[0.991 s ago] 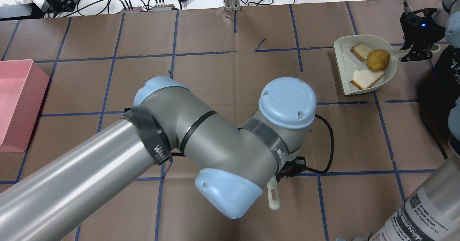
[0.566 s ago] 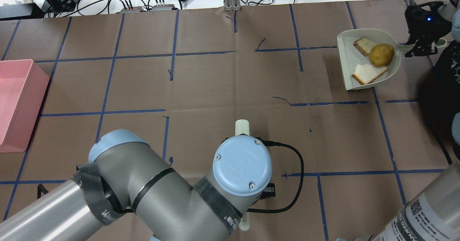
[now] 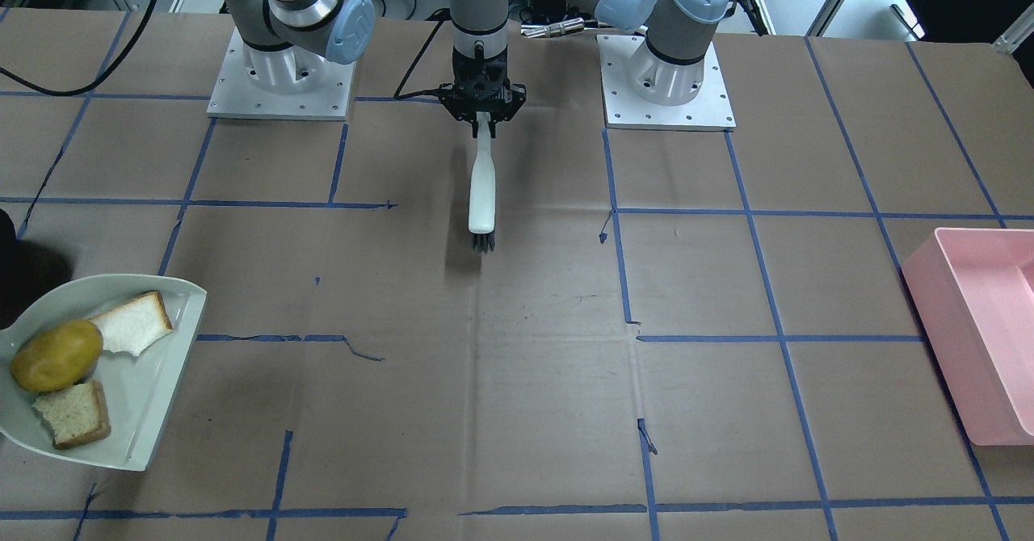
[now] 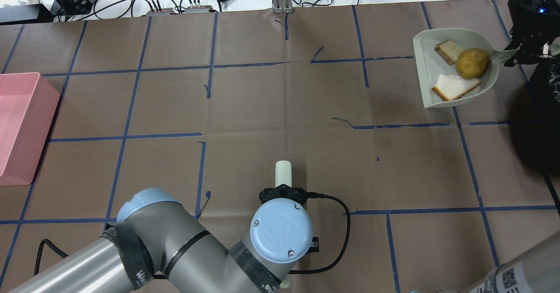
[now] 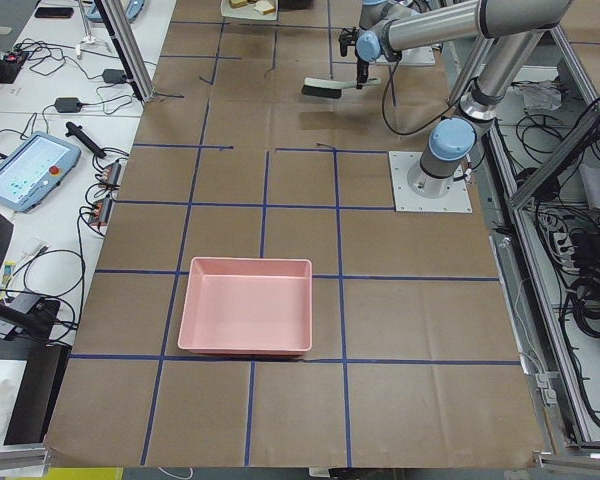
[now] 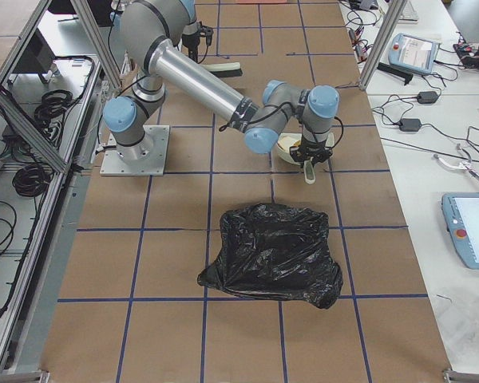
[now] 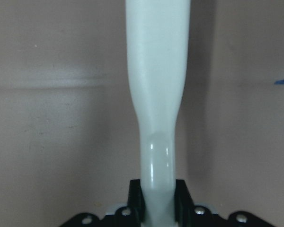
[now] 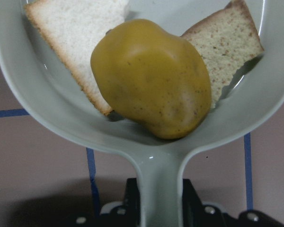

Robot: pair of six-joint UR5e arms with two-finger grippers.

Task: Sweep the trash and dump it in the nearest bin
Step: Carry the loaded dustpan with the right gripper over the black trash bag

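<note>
A pale green dustpan (image 4: 426, 65) carries the trash: a yellow-brown potato-like lump (image 4: 471, 63) and two torn bread pieces (image 4: 455, 86) (image 4: 447, 50). It is at the far right of the table. My right gripper (image 4: 527, 50) is shut on the dustpan's handle, and the wrist view shows the lump (image 8: 154, 82) toward the pan's handle end. My left gripper (image 3: 482, 117) is shut on a white brush (image 3: 482, 186) near my base, with the bristles pointing away from me.
A black trash bag (image 6: 275, 251) lies on the table's right end, just beyond the dustpan. A pink bin (image 4: 22, 122) stands at the far left edge. The brown paper is marked with blue tape lines.
My left arm has pulled back toward my base with the brush. My right gripper has carried the dustpan a little farther right, toward the black bag.
</note>
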